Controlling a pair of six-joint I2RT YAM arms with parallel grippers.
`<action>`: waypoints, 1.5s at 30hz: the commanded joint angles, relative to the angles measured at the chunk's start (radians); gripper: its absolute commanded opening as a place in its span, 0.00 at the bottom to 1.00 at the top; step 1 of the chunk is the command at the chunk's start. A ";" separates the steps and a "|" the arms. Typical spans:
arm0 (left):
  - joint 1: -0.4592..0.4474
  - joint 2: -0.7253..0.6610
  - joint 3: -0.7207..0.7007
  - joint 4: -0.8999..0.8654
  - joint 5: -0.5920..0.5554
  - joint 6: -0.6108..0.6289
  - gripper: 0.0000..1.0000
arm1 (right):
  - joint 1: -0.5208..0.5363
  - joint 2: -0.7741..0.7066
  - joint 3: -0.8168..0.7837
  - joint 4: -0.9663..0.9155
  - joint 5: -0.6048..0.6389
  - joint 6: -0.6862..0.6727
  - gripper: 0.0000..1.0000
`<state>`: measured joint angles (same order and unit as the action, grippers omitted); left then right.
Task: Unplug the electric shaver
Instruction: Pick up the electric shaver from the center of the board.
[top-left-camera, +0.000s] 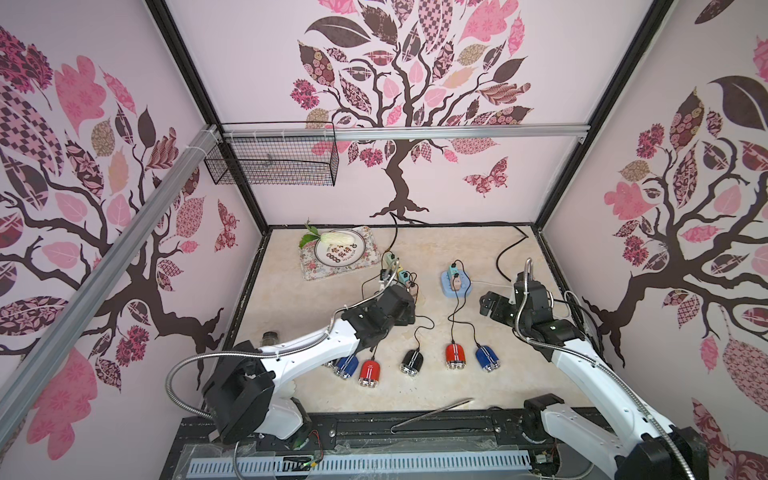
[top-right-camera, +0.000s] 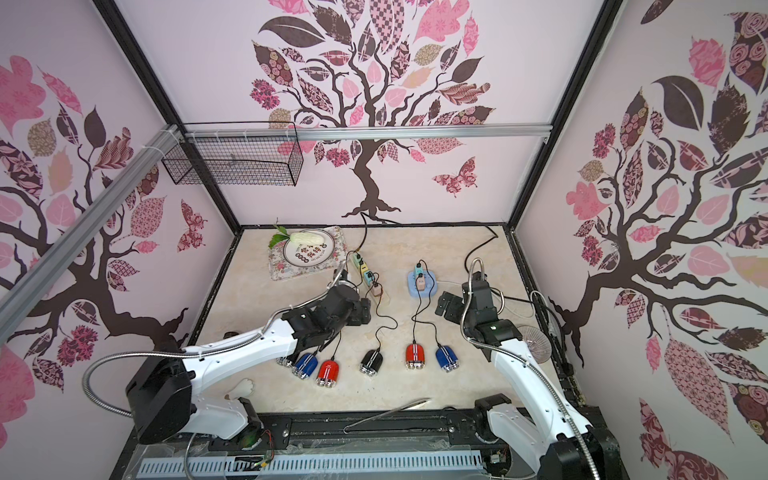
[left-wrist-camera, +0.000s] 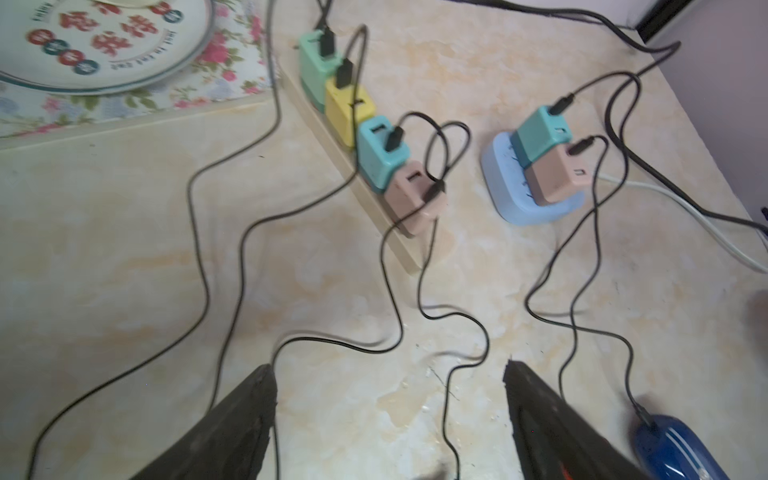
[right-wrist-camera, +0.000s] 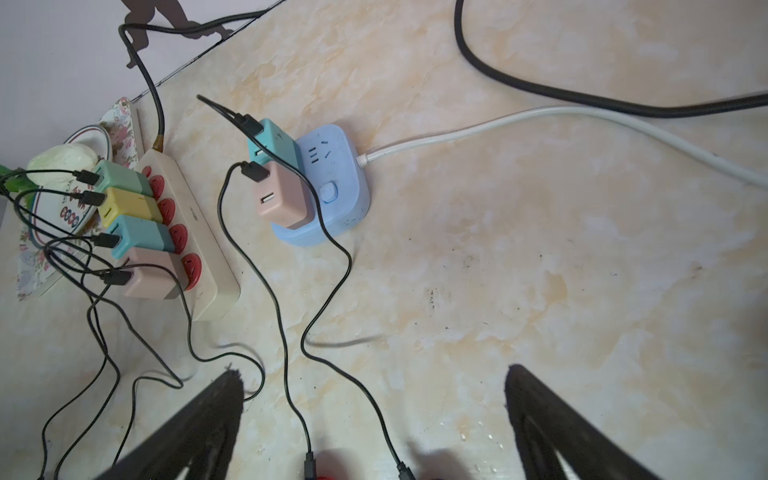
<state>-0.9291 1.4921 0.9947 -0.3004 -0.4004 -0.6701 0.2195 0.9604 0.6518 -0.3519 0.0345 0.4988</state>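
Tongs (top-left-camera: 434, 410) lie at the bench's (top-left-camera: 291, 316) front edge. Beyond them the shavers (top-left-camera: 411, 362) sit in a row: probably light and glossy, apt to skid if their thin, limp cords (right-wrist-camera: 286, 349) are tugged. Left claw (left-wrist-camera: 390, 415) and right claw (right-wrist-camera: 374, 415) both hang with jaws apart, empty. The best hold looks to be a stiff black plug (left-wrist-camera: 395, 139) at the adapters (left-wrist-camera: 376, 162) on the power strip (left-wrist-camera: 403, 253) farther back.

loose cables (right-wrist-camera: 286, 349) crisscross the table (right-wrist-camera: 540, 270) before chargers (right-wrist-camera: 141, 237).
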 joint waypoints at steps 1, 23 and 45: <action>-0.074 0.087 0.104 -0.064 -0.035 -0.062 0.88 | 0.006 -0.008 0.042 -0.047 -0.025 -0.013 0.99; -0.270 0.440 0.414 -0.180 0.085 -0.132 0.86 | 0.014 0.029 0.071 -0.091 0.025 -0.005 0.93; -0.316 0.560 0.478 -0.226 0.106 -0.093 0.85 | 0.016 0.028 0.078 -0.108 0.011 -0.006 0.94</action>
<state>-1.2407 2.0399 1.4239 -0.5175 -0.2974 -0.7780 0.2279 1.0019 0.6872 -0.4458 0.0479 0.4938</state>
